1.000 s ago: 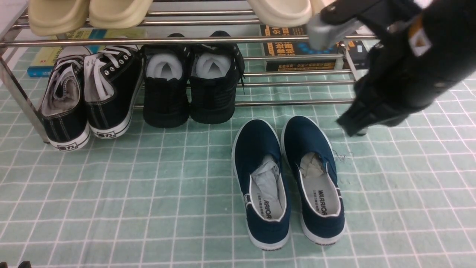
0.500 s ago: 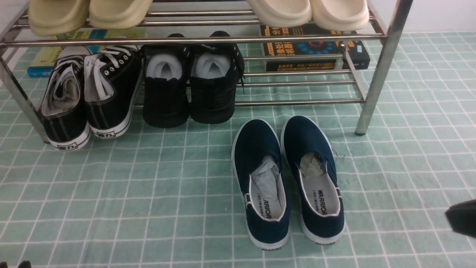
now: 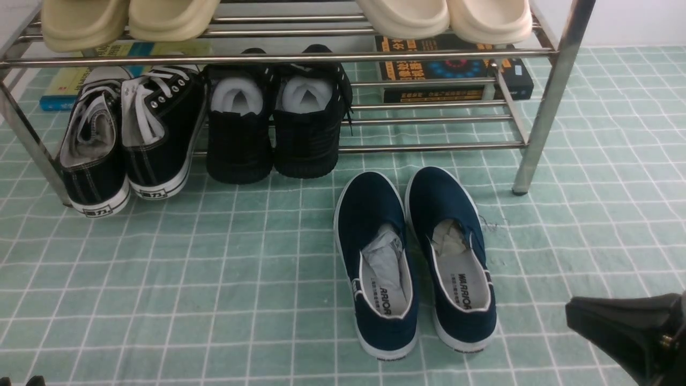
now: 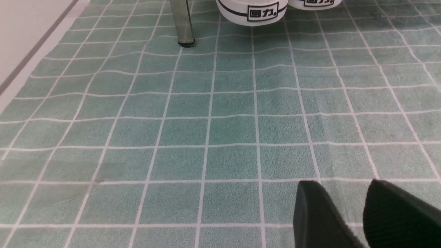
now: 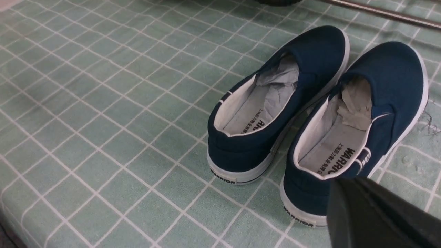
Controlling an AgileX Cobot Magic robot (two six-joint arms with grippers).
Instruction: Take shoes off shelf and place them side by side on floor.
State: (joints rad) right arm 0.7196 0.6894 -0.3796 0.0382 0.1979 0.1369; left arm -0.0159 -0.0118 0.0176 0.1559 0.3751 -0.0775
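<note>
— So where are the navy blue canvas slip-on shoes (image 3: pixel 415 262) with white rubber soles?

— Both sit on the pale green floor (image 3: pixel 214 279) with its white grid lines, just in front of the shiny chrome tube shelf (image 3: pixel 546 102). They lie side by side, almost touching, toes toward the shelf, heels toward the robot, crumpled paper stuffed inside each.

— And the right arm?

— Only its black tool (image 3: pixel 627 329) shows, low at the near right corner of the front view, pointing left toward the shoes and near the right shoe's heel without touching it. In the right wrist view a dark wedge (image 5: pixel 379 213) covers part of that heel's edge; whether the jaws are apart or together, I cannot tell.

— The left tool?

— Its two black fingers (image 4: pixel 320 220) hang low over bare floor with a narrow gap between them, holding nothing.

— What remains on the shelf?

— Black lace-up sneakers with white laces (image 3: pixel 126 139) and all-black shoes (image 3: pixel 276 126) on the lower tier, cream slippers (image 3: pixel 445 16) on the upper bars.
</note>
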